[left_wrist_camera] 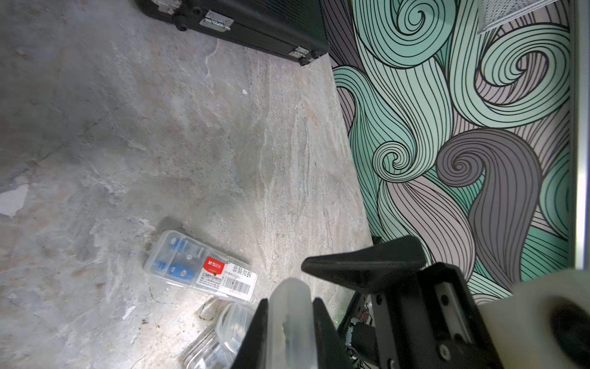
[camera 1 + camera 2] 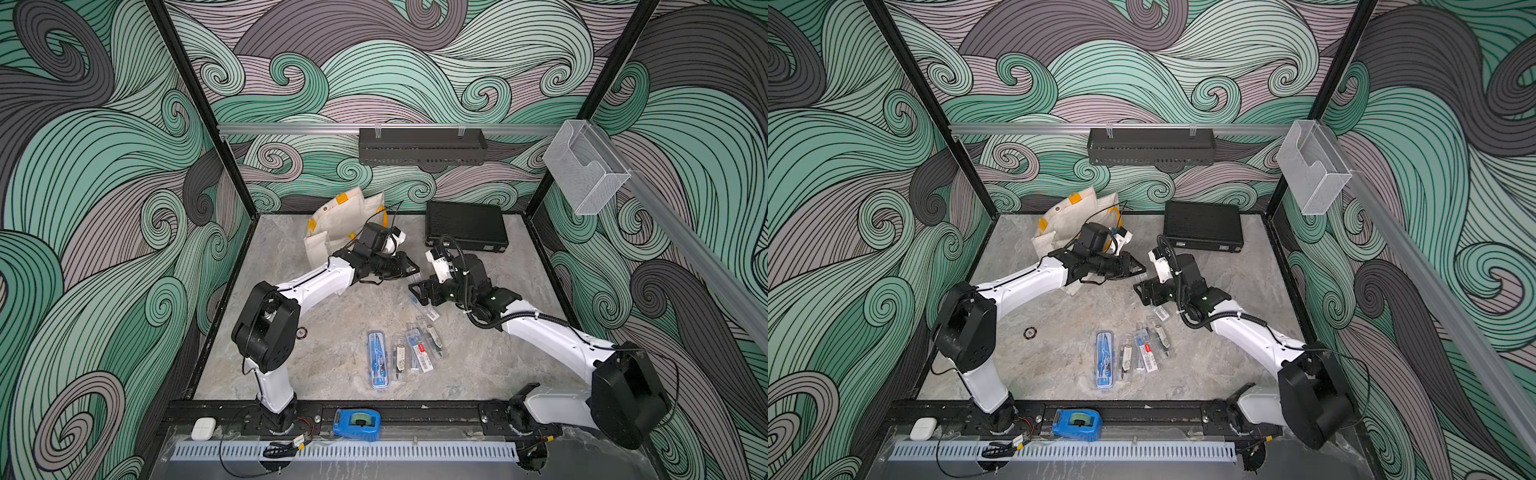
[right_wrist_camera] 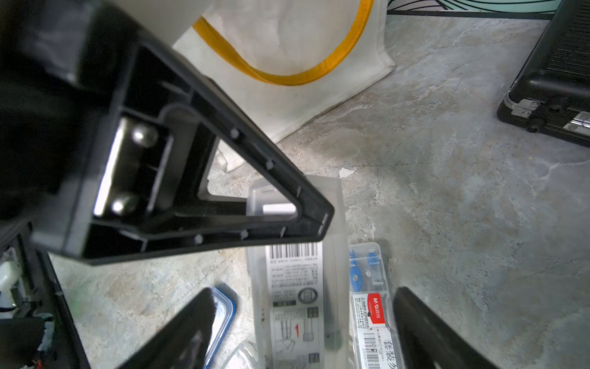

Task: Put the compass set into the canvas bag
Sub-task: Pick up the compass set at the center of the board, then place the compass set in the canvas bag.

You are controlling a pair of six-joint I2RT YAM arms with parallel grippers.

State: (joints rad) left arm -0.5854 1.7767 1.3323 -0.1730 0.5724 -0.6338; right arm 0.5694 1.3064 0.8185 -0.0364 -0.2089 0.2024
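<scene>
My left gripper (image 2: 409, 271) clamps one end of the compass set (image 1: 290, 303), a slim, rigid, slick clear-plastic case just beside the canvas bag (image 2: 332, 224). My right gripper (image 3: 306, 292) stands wide astride it. I'd back the right away, then carry the case level to the limp, off-white bag's mouth.

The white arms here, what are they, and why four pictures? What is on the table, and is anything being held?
They are two robot arms, each ending in a two-fingered hand. Two pictures look down from overhead; two come from cameras on the wrists. On the table lie a canvas bag, a black case and several slim plastic cases. The left hand is shut on one clear case. The right hand is open, its fingers apart on either side of that case, not gripping it.
</scene>
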